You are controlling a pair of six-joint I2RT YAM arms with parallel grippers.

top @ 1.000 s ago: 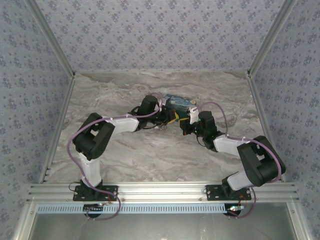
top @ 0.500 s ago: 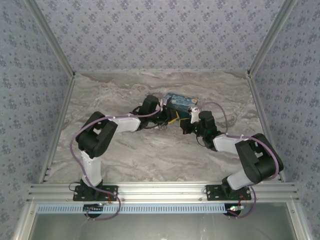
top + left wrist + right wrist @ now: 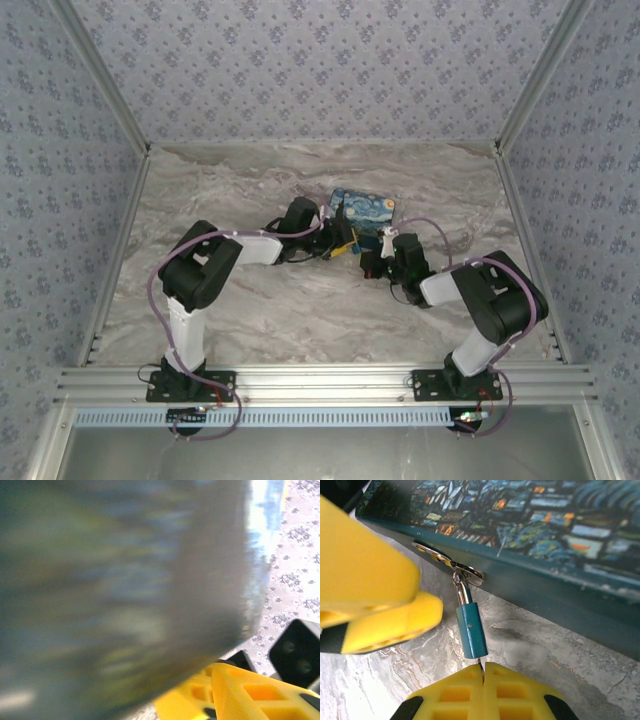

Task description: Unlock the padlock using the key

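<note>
Two yellow fingers of our right gripper are pressed together on the thin key. Just ahead of them is the padlock. Its loop passes through the hasp of the painted box beyond. The left gripper is to the left; its jaws are partly apart.

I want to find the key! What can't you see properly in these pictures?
1. The key: right wrist view, mostly buried between the right hand's shut fingers, under the padlock.
2. The box: left wrist view, blurred, too close.
3. The padlock, top view: too small, crowded by both arms.
</note>
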